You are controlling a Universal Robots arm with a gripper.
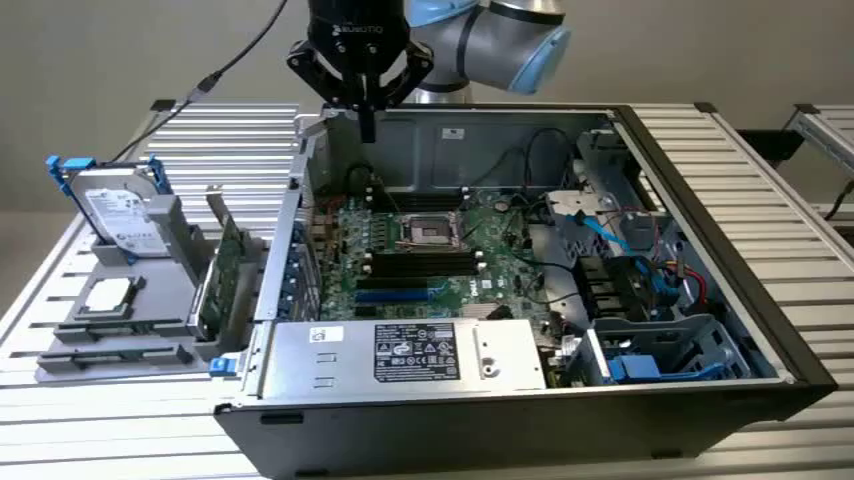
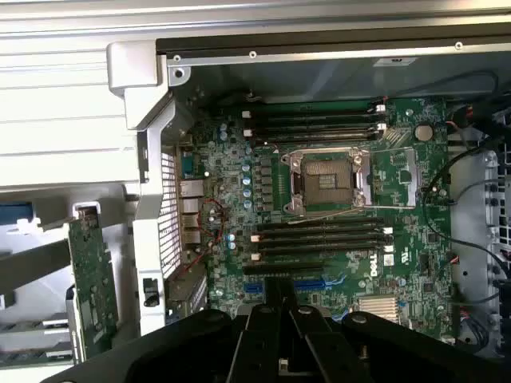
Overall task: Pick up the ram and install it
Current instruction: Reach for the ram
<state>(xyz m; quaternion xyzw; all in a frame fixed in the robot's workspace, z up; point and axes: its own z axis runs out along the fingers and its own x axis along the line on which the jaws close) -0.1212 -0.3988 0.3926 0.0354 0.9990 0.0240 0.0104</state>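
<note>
The end effector [image 1: 367, 122] hangs with its fingers drawn narrow, tips together, above the inside of the open computer case, toward the exterior view's left. Below it the motherboard [image 1: 340, 270] lies flat, and the space over its black slots [image 1: 424, 264] and processor socket [image 1: 430, 230] is open. Cables [image 1: 627, 235] crowd the case's side on the exterior view's right, and the power supply [image 1: 400, 350] closes off the front. The ram [image 1: 118, 355], as far as I can tell, is the long narrow strip lying in the front groove of the grey rack [image 1: 67, 340] on the desk [image 1: 227, 140], outside the case and well apart from the end effector
</note>
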